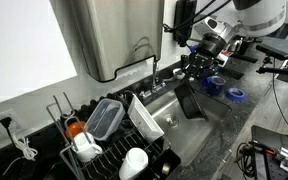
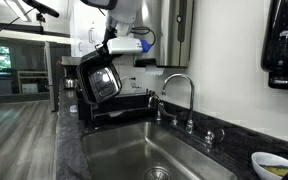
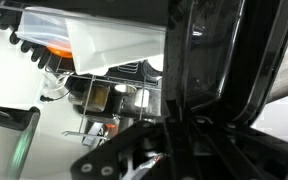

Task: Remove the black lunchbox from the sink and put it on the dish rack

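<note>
The black lunchbox [image 1: 189,102] hangs tilted in the air over the sink [image 1: 174,130], held by one wall. My gripper [image 1: 196,70] is shut on it from above. In an exterior view the lunchbox [image 2: 102,80] shows its open side, in front of the dish rack [image 2: 124,104] and above the sink basin [image 2: 134,150]. The black wire dish rack [image 1: 69,158] stands beside the sink. In the wrist view the glossy lunchbox [image 3: 229,50] fills the right side, with its wall between my fingers [image 3: 149,140]. The rack [image 3: 94,80] lies beyond it.
The rack holds a clear grey-rimmed container [image 1: 106,117], a white tray [image 1: 144,116], a white cup [image 1: 134,162], a white mug [image 1: 85,146] and an orange item [image 1: 75,127]. The chrome faucet [image 2: 180,92] stands at the sink's back edge. Blue tape rolls [image 1: 236,94] lie on the counter.
</note>
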Tool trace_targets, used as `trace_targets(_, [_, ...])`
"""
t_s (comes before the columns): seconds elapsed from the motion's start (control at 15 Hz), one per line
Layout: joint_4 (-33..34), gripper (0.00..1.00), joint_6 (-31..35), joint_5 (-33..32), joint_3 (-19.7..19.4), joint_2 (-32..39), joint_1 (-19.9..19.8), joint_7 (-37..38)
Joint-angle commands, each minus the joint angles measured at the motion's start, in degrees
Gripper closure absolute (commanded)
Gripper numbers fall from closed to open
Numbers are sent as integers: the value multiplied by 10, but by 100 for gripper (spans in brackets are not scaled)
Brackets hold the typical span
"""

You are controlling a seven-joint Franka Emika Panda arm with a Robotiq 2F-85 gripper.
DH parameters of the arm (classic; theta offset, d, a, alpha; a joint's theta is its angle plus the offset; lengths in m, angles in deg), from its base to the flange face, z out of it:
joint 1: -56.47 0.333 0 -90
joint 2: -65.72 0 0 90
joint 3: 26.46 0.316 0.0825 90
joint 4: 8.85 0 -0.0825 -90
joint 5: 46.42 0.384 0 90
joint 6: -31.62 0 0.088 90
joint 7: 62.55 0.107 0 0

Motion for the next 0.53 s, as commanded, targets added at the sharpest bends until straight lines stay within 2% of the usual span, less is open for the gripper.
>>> trace_targets(0.0, [2, 93, -3, 1, 15, 1, -16, 0])
trace_targets(0.33, [2, 93, -3, 1, 15, 1, -16, 0])
trace_targets(0.4, [2, 98, -3, 1, 15, 1, -16, 0])
trace_targets(0.47, [6, 98, -7, 8, 15, 0, -15, -5])
